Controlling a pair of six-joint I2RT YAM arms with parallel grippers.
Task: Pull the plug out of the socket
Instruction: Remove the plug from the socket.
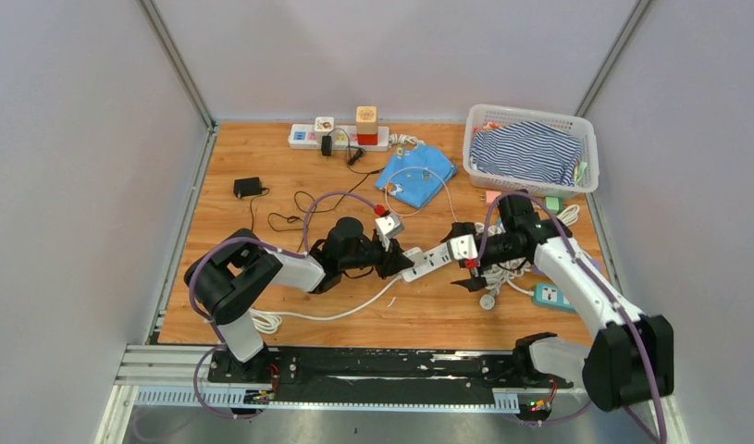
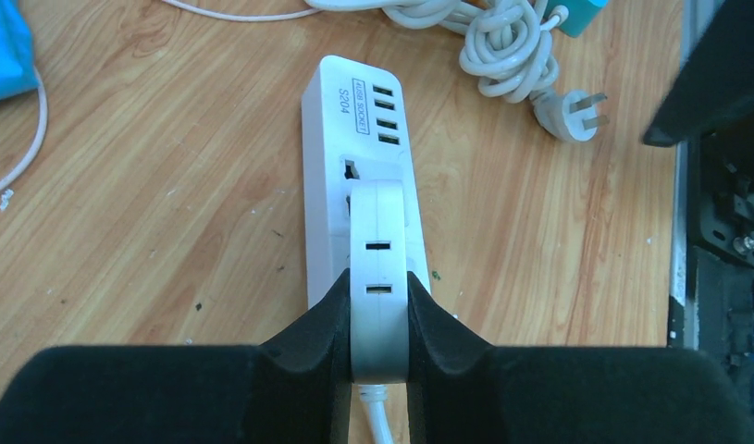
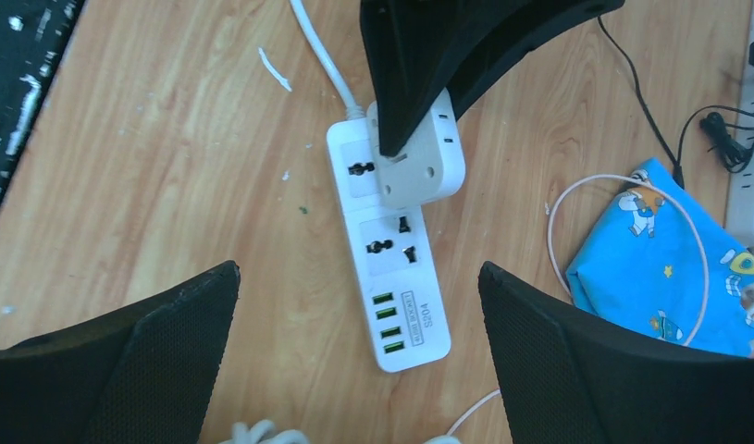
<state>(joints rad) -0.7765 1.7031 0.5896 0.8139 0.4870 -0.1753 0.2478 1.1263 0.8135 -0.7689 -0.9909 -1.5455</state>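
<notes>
A white socket strip with several USB ports lies flat on the wooden table. A white plug sits in the strip's end outlet, with a white cable leaving behind it. My left gripper is shut on the plug, its black fingers pressed against both sides. My right gripper hovers open above the strip's USB end, touching nothing.
A coiled white cable with a loose plug lies by the strip's far end. A teal strip lies at the right, with blue cloth and a basket behind. Another strip and a black adapter lie further back.
</notes>
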